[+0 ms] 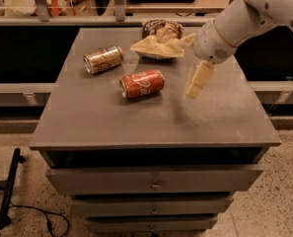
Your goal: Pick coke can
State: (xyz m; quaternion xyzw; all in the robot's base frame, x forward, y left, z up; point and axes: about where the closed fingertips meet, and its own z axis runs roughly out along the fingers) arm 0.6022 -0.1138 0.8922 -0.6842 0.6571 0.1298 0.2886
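Because coke can [142, 83] lies sideways, gripper [199, 79] hangs beside it, apart, likely lining up; gripper wide open.
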